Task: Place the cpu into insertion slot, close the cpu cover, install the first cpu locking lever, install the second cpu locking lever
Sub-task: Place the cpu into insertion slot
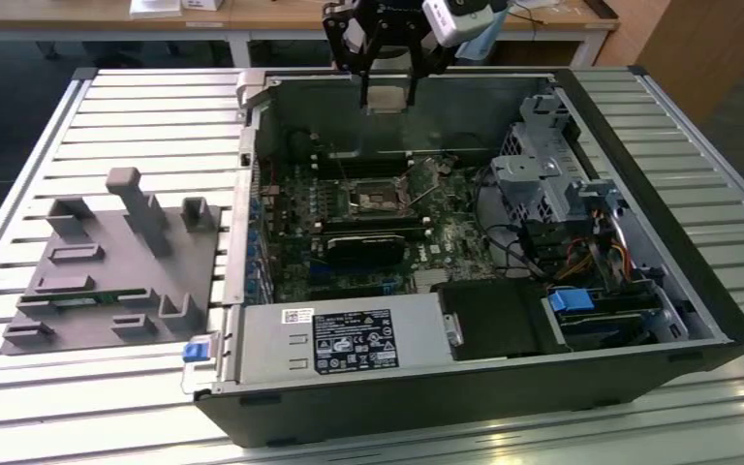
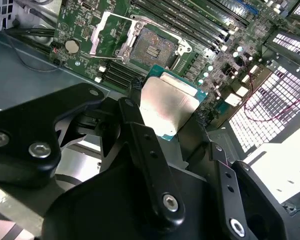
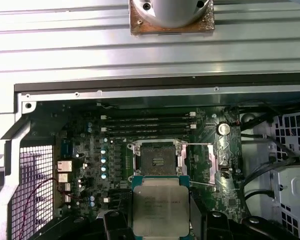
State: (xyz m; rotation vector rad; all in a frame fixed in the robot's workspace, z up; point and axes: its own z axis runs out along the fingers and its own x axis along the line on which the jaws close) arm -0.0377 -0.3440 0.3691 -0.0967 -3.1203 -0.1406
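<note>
Jaws: I am gripping the cpu [image 2: 167,102] by two opposite edges, the jaws closed to its width and no further.
Cpu: it is hanging in my grip above the open computer case [image 1: 476,387], its metal top facing both wrist cameras, well apart from the green board [image 1: 346,232].
Insertion slot [image 3: 159,160]: it is lying bare, its pin field glinting, with nothing seated in it.
Cpu cover [image 3: 202,162]: it is standing swung open beside the slot.
Progress: I am judging the first step as under way but unfinished, since the chip is touching nothing below.
Left: seating the chip, closing the cover, and both locking steps.
</note>
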